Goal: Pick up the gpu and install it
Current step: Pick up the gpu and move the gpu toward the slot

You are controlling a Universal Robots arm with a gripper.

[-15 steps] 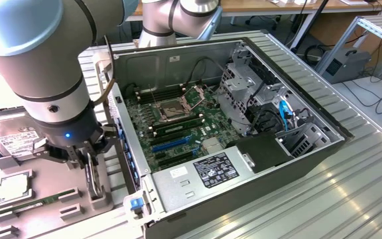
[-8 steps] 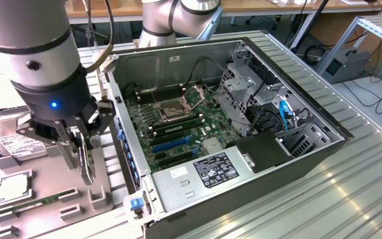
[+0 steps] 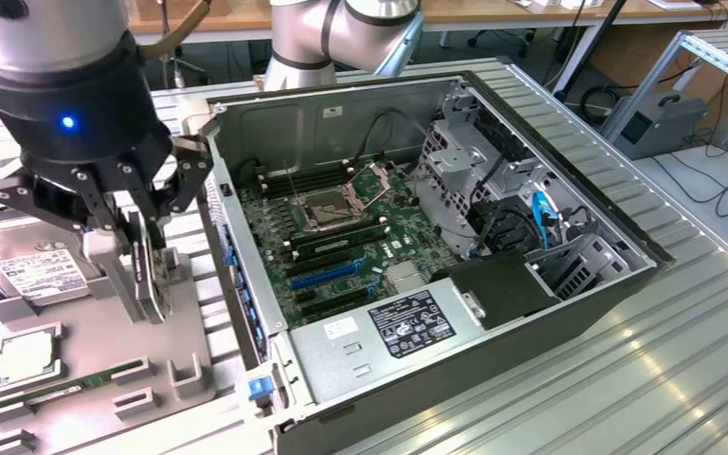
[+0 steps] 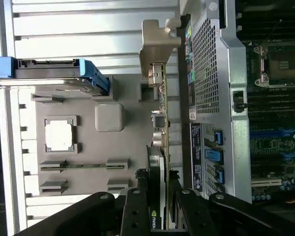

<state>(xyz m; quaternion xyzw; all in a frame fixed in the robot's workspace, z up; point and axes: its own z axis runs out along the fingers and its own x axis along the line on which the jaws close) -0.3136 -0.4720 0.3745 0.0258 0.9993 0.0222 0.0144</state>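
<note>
Your gripper (image 3: 136, 248) hangs over the grey parts tray (image 3: 86, 351) at the exterior view's left, and its jaws pinch the gpu (image 3: 158, 275) from both flat sides. The card stands on its edge between them, with its silvery bracket end pointing away from the wrist. You cannot tell whether its lower edge is clear of the tray. Around it on the tray you have the hard drive (image 3: 35, 270) with its white label, a processor chip (image 3: 26, 355) in its recess, and a memory stick (image 3: 67, 387) standing on its edge nearest the camera. Just beside the card, toward the exterior view's right, the computer case (image 3: 617, 227) lies open on the ribbed metal table (image 3: 617, 379), showing you its green motherboard (image 3: 338, 237). Beyond the case rises the arm (image 3: 326, 38).
</note>
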